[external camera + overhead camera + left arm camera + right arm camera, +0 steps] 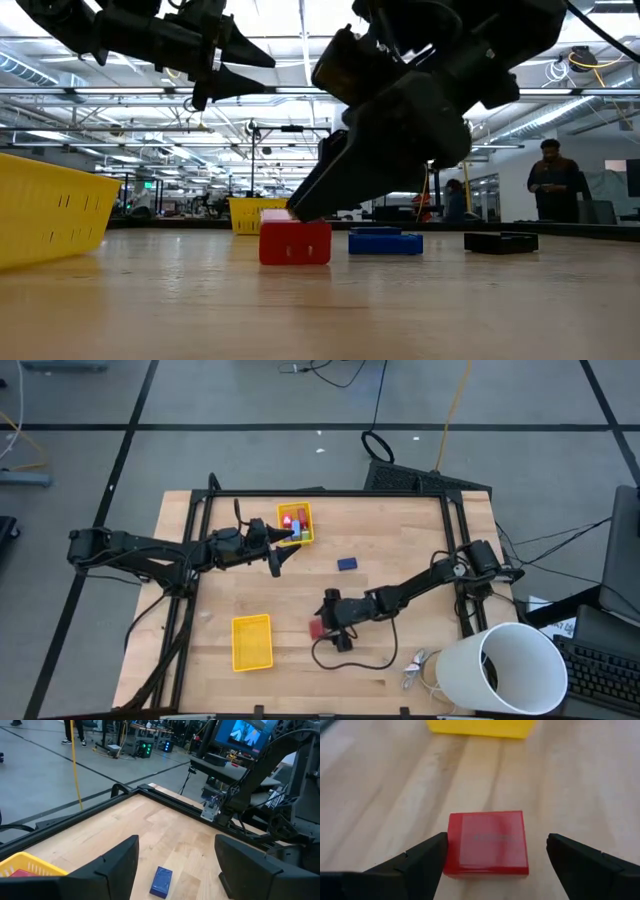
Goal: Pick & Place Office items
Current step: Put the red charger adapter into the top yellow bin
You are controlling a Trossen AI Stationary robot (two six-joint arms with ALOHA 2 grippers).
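A red block (487, 842) lies flat on the table, also seen in the high view (316, 628) and low view (295, 240). My right gripper (495, 857) (326, 616) is open, slanting down over it with a finger on each side. A blue block (347, 564) (161, 881) lies mid-table. A black piece (500, 240) rests farther off. Red, pink and blue pieces sit in the far yellow tray (296, 523). My left gripper (284, 547) (175, 865) is open, raised beside that tray. My right gripper has one finger (427, 855) right against the red block's side edge (450, 845); I cannot tell whether it touches. The other finger (580, 860) stands clear of the opposite side. The block lies flat on the table.
A second yellow tray (252, 642) sits near the front edge, left of the red block. A large white tub (505, 668) and silvery metal bits (413, 672) are at the front right corner. A black frame (330, 493) borders the table. A person (552, 180) stands in the room beyond.
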